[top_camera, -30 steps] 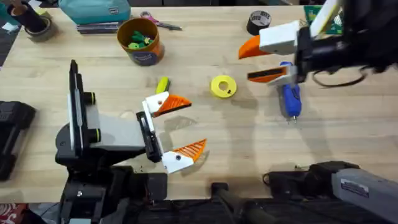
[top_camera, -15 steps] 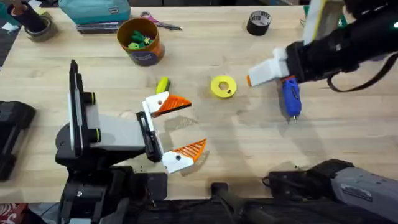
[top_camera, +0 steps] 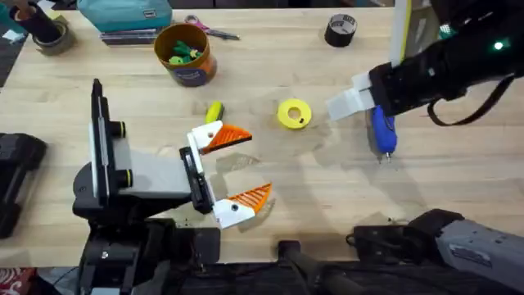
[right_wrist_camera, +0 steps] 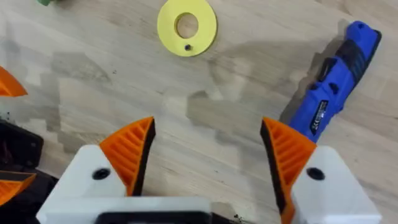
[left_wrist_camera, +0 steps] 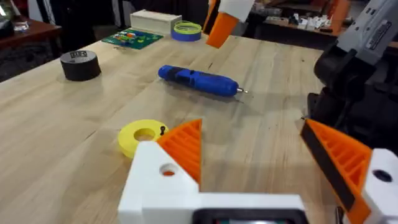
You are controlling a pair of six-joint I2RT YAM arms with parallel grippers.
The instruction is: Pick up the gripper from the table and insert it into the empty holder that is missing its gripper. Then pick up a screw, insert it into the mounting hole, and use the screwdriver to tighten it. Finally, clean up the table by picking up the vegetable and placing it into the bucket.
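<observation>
My right gripper (top_camera: 350, 100) hangs open above the table, between the yellow disc (top_camera: 294, 113) and the blue screwdriver (top_camera: 382, 131). Bare wood shows between its orange fingertips (right_wrist_camera: 134, 146). The screwdriver (right_wrist_camera: 333, 93) lies flat just beside one of them. A small black screw (right_wrist_camera: 188, 47) stands on the disc. My left gripper (top_camera: 237, 168) rests open near the table's front, empty. The yellow-green vegetable (top_camera: 214, 111) lies just beyond it. The orange bucket (top_camera: 184, 53) stands at the back left with toys inside. The once-loose gripper finger is in its holder on my left gripper, its screw hole still empty.
A black tape roll (top_camera: 341, 29) sits at the back right. Scissors (top_camera: 211, 31) and a teal pouch (top_camera: 123, 12) lie behind the bucket. A green board (left_wrist_camera: 130, 37) and a white box (left_wrist_camera: 155, 22) sit at the far right edge.
My right gripper has turned to point down at the table, hiding its orange tips from overhead, and now hangs beside the screwdriver. The left arm has not moved.
</observation>
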